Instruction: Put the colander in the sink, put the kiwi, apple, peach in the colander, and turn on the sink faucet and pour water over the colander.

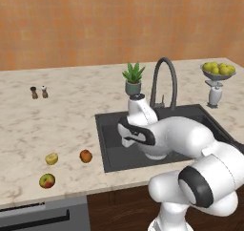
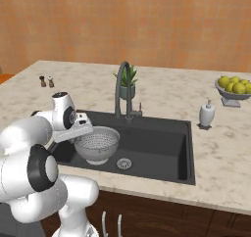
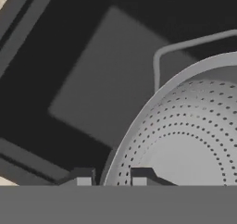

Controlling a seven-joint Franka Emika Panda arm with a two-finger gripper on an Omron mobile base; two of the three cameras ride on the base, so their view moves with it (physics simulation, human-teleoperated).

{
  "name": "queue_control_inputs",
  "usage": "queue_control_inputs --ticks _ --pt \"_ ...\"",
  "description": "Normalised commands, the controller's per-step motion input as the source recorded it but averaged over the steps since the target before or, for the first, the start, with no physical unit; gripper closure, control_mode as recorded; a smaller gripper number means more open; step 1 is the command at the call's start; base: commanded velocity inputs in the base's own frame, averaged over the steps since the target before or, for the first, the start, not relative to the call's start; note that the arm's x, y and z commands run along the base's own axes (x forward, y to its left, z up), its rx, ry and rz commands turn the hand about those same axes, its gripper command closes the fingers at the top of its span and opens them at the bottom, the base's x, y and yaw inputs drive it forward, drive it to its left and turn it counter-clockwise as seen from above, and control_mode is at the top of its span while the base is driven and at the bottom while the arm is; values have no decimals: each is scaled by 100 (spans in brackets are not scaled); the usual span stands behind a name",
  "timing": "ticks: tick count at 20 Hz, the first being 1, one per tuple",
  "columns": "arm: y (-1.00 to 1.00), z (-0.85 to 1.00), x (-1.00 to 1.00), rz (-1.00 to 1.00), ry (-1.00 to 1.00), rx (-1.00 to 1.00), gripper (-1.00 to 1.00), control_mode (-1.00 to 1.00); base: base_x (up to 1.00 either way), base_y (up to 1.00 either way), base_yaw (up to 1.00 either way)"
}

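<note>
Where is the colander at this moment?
In the right base view the colander is inside the sink, at its left end beside the drain, with the gripper straddling its rim.

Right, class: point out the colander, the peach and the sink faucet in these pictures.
colander [image 2: 97, 142]: right base view, on its perforated inner wall.
peach [image 1: 86, 156]: left base view, middle of the fruit.
sink faucet [image 2: 120, 82]: right base view, on the arched spout.

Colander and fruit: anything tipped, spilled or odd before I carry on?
Nothing stands out. The colander sits upright in the sink, the gripper astride its rim. The kiwi, peach and apple lie apart on the counter, intact. No water runs from the faucet.
</note>
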Motion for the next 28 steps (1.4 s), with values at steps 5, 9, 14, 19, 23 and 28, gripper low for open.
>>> queue_control_inputs --ticks 5,9,14,19,23,28 --pt "-17 -17 19 -12 -1 0 100 -100 0 0 0" --pt "-1 -10 46 -1 -3 0 100 -100 0 0 0" --pt "0 -34 34 0 -1 0 100 -100 0 0 0" --pt "-15 -54 19 -1 0 0 100 -100 0 0 0" --pt "-29 -56 15 -1 -3 0 100 -100 0 0 0" --pt "-26 -48 21 0 -7 0 100 -100 0 0 0"
